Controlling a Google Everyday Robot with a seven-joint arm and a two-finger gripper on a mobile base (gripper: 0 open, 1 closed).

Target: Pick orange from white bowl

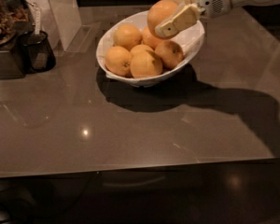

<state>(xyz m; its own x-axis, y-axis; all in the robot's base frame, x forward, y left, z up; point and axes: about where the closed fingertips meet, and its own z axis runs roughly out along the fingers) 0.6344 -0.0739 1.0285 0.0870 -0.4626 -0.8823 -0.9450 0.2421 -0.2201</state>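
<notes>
- Below the gripper (169,13) and nearer than it, the table (130,139) carries the bowl (142,80).
- Beneath the gripper, smaller oranges (146,64) lie in the bowl.
- Above the bowl's far side, the gripper's fingers clamp the orange (157,12), holding it clear of the others.

High oblique view; pincer (167,14) upper right

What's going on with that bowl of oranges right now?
The robot's gripper is shut on the orange, holding it above the far side of the white bowl. The smaller oranges lie in the bowl, which sits on the dark countertop. The pick looks nearly done.
</notes>
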